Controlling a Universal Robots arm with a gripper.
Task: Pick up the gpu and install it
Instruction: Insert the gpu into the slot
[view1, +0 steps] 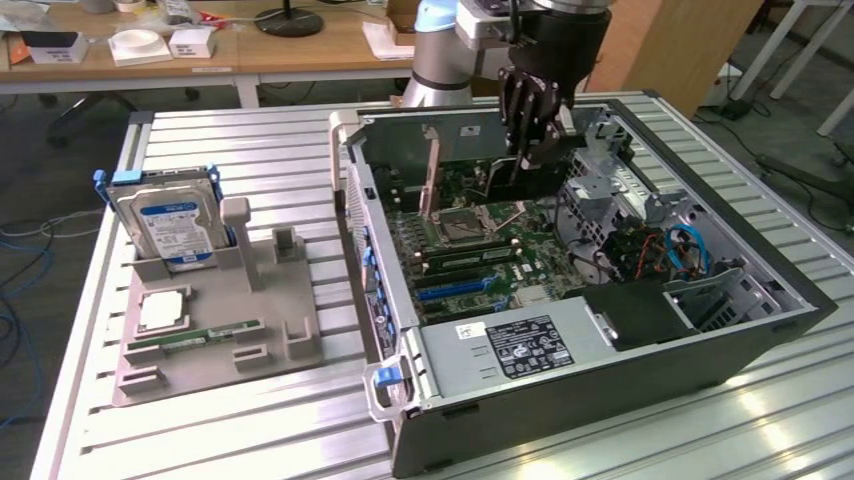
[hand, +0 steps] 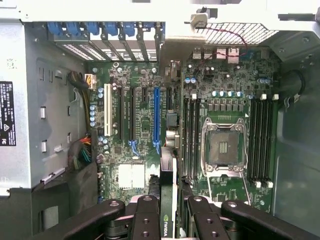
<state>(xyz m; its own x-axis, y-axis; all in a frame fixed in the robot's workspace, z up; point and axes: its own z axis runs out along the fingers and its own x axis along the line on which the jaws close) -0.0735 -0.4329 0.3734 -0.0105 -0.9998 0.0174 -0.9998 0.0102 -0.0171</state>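
The jaws pinched the gpu (hand: 167, 200) by its two faces, so the card hung on edge inside the open computer case (view1: 601, 400), over the motherboard (hand: 145, 145), probably to meet a slot straight. The long blue slot (hand: 156, 117) lay just beside its line. Cables (hand: 81, 150) and the processor socket (hand: 223, 147) crowded near. On the exterior view's left, the hard drive (view1: 167, 225) stood in a grey holder (view1: 274, 330) on the worktop (view1: 240, 130).
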